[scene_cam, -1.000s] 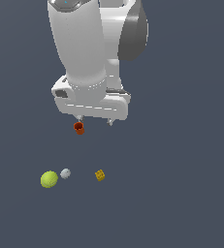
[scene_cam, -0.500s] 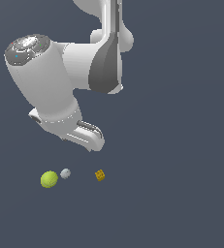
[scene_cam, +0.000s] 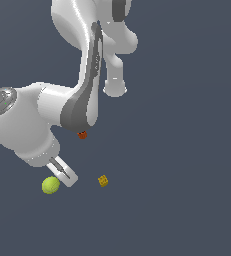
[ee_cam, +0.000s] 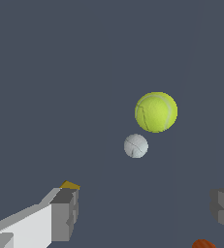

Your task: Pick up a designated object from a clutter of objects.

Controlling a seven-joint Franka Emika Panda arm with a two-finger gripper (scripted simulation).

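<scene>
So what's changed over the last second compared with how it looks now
The arm has swung down toward the exterior view's left; its gripper now hovers well above the table near the tennis ball, open and holding nothing. The grey ball is now hidden behind the arm in the exterior view. The tennis ball, yellow cube and red cup have stayed put.

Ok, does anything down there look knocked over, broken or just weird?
Nothing stands out. The tennis ball, grey ball, yellow cube and red cup lie apart and look undamaged; the open gripper holds nothing.
</scene>
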